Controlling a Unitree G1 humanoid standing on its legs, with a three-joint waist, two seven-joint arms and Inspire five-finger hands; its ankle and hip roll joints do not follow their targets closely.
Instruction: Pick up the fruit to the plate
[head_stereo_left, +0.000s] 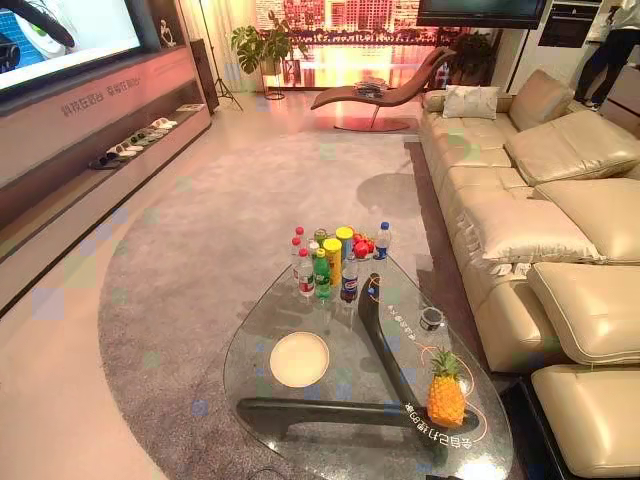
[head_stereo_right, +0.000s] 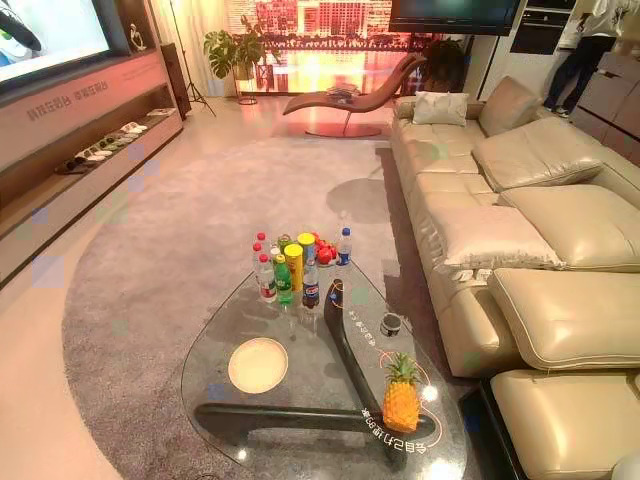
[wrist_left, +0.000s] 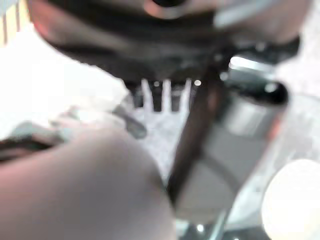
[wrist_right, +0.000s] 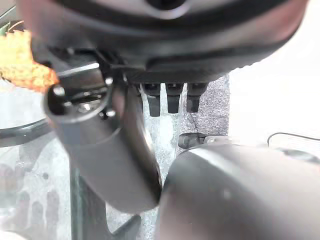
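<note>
On the glass table (head_stereo_left: 340, 450), pineapple (head_stereo_left: 446, 392) stands by illegible lettering (head_stereo_left: 450, 432).

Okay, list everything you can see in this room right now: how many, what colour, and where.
pineapple: one, orange-yellow with a green crown, near right of the table
plate: one, cream, empty, near left of the table
bottles: several, mixed colours, far end of the table
yellow canisters: two, among the bottles
red fruit: a few, behind the bottles
small cup: one, dark, right side of the table
table: one, clear glass, on the rug
rug: one, grey
sofa: one, beige, right side
lounge chair: one, brown, far end
person: one, far right corner
left hand: dark, open
right hand: dark, open
</note>
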